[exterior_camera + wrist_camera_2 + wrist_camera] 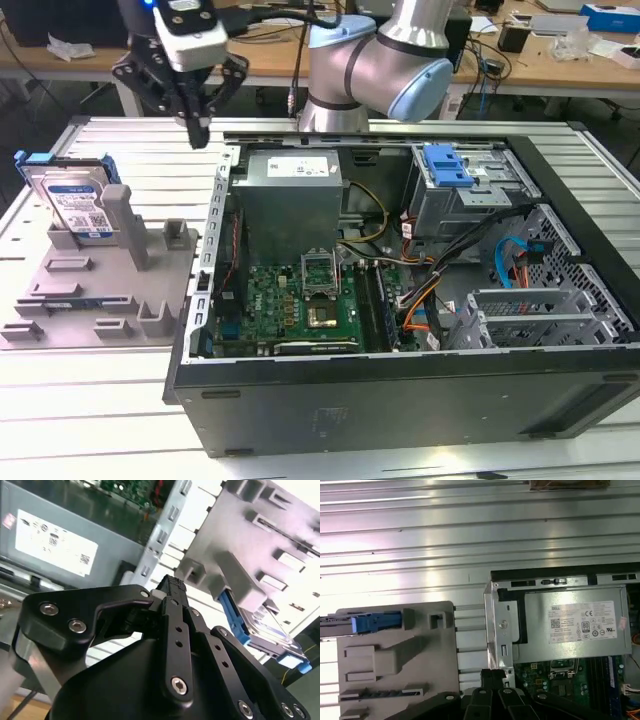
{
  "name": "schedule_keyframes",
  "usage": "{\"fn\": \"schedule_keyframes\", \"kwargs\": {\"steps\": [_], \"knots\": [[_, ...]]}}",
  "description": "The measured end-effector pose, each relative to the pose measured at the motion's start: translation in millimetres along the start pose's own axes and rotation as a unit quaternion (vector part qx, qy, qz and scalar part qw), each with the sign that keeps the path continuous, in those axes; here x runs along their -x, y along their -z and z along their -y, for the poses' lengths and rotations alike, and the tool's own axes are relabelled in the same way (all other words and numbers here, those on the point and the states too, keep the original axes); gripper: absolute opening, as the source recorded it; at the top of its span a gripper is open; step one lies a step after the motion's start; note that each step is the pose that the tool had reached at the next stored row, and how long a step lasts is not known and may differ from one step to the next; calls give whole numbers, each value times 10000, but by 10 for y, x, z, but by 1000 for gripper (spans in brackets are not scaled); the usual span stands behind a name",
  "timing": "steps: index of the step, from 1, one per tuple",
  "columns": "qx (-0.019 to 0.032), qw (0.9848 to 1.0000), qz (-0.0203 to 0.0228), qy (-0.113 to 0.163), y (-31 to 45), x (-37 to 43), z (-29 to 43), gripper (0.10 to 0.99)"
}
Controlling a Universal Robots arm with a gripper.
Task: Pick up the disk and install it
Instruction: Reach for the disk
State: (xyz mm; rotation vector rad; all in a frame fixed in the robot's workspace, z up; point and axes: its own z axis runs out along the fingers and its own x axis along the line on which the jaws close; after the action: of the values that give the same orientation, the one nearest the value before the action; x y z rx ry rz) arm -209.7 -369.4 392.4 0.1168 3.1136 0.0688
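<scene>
The disk [78,203] is a silver hard drive with a white-and-blue label and a blue bracket. It stands on edge in a slot of the grey holder [95,290] at the exterior view's left. My gripper [198,134] hangs above the slatted table, between the holder and the open computer case [400,380], well apart from the disk. Its black fingers are shut with nothing between them. The second wrist view has the gripper [172,586] before the disk [267,640]. In the first wrist view the disk's blue bracket [375,622] lies edge-on, away from the fingertips [492,675].
Inside the case are a grey power-supply box [292,200], a motherboard [300,300], cables [440,270] and a drive cage with a blue latch [447,165]. The holder has raised grey posts [130,225]. Desks with clutter stand behind the arm.
</scene>
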Motion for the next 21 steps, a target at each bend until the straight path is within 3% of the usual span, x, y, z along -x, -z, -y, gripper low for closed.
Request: {"fn": "schedule_keyframes", "kwargs": {"steps": [5, 13, 21], "knots": [[0, 10000, 0, 1, -3, -204, -73, 106], [0, 10000, 0, 1, -11, -628, -190, 106], [0, 10000, 0, 1, -20, -1038, -256, 106]]}}
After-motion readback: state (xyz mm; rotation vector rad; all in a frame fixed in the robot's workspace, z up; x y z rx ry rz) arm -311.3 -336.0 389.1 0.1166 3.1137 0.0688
